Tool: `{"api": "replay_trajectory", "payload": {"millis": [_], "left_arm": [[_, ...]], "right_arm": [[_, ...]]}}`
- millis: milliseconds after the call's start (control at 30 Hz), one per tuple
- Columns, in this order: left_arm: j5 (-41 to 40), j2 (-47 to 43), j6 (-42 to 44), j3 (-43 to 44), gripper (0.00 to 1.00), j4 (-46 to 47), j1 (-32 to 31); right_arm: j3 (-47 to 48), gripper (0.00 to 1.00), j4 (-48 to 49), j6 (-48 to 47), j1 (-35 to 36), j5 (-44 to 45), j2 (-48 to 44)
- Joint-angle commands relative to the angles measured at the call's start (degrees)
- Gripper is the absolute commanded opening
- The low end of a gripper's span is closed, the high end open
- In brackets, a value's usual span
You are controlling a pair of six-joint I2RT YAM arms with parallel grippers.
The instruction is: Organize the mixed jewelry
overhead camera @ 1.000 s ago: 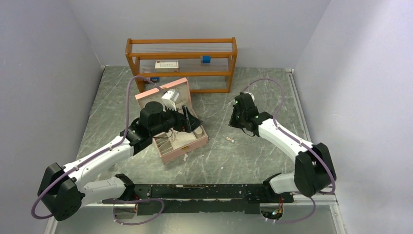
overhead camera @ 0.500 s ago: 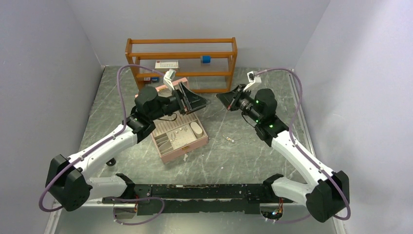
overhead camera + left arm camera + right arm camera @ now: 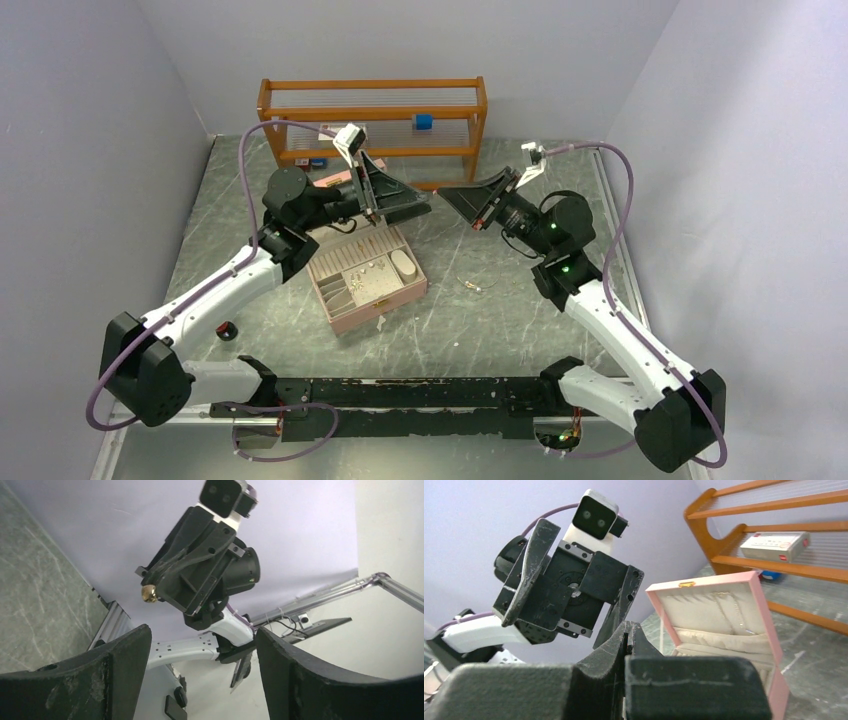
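While some jewelry [image 3: 372, 268] is lying sorted in compartments of open pink box [image 3: 372, 312], loose pieces [image 3: 476, 285] are lying on table [image 3: 500, 330] near box's right side. Job is looking partly done, those pieces left to collect. Both arms are hovering high above table. Fingers of left gripper [image 3: 420, 207] are standing apart, empty. Fingers of right gripper [image 3: 445, 191] are pressing together. Gold bead [image 3: 147, 593] is glinting at tip; held or not, cannot tell.
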Motion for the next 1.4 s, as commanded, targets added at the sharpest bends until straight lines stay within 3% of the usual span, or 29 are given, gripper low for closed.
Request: {"api": "replay_trajectory", "payload": {"millis": [0,167,267,400,867,1233,1367], "left_arm": [[4.7,0.0,-2.3,2.8,0.81,3.8,0.2],[4.4,0.3,-1.0,3.2,0.86,1.1,0.2],[4.6,0.7,-2.3,2.1,0.79,3.1,0.2],[5.3,1.6,-5.9,0.9,0.62,7.9,0.2],[4.8,2.6,-8.0,0.1,0.49,8.5,0.2],[4.8,2.1,-6.3,0.2,0.67,3.9,0.2],[4.9,2.3,-6.6,0.1,0.66,2.4,0.3]], "right_arm": [[-0.8,0.00,5.2,4.4,-0.4,-4.6,-0.5],[-0.9,0.00,8.0,7.4,-0.4,-6.4,0.1],[-0.7,0.00,8.3,7.7,-0.5,-6.9,0.4],[-0.6,0.00,8.3,8.1,-0.3,-8.3,1.1],[-2.0,0.00,11.2,10.2,-0.4,-11.1,1.4],[-2.4,0.00,11.5,7.6,-0.4,-9.4,0.3],[-2.4,0.00,10.8,3.8,-0.4,-10.5,0.0]]}}
